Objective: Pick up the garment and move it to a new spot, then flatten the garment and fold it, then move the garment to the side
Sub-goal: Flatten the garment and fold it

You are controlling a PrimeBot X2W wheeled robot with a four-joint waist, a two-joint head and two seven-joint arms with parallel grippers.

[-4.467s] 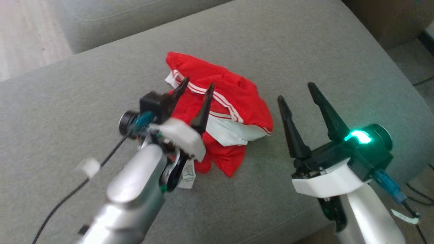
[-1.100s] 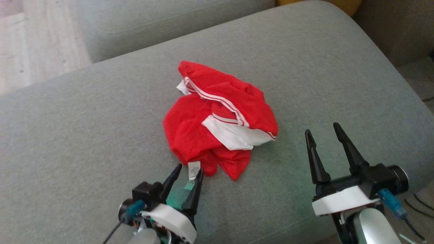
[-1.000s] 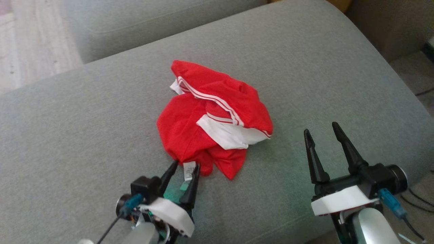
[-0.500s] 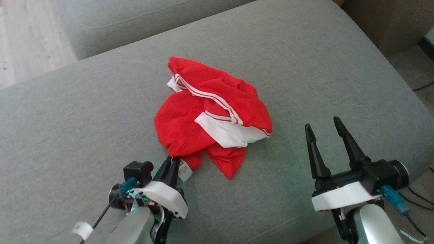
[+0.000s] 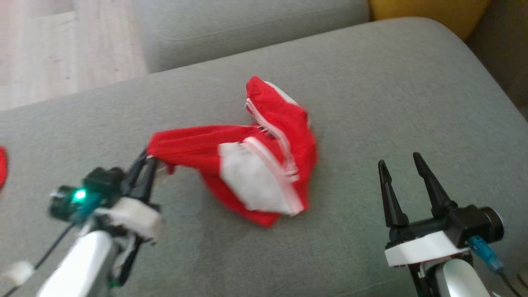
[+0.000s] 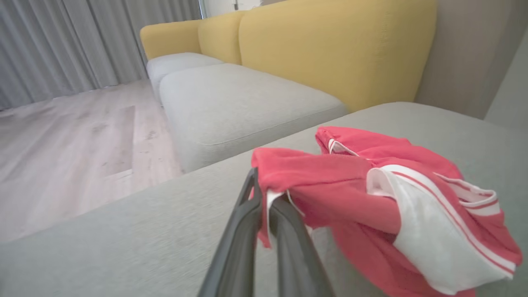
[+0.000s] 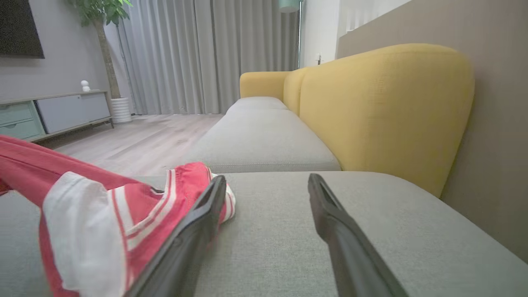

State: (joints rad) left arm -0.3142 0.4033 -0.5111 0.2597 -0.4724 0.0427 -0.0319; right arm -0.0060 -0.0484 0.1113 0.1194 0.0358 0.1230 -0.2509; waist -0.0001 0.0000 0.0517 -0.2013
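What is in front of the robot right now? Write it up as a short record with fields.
surface: grey couch seat
garment: red with white trim, crumpled, one edge drawn out to the left, the bulk lying on the seat
left pincer: shut on the garment's drawn-out edge
right pincer: open, holding nothing, to the right of the garment and apart from it
task stage: garment gripped; not yet flattened or folded
background: yellow backrest, wood floor

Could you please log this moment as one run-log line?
step: pick up | left gripper: shut on garment edge | right gripper: open, apart from garment | garment: bunched on cushion
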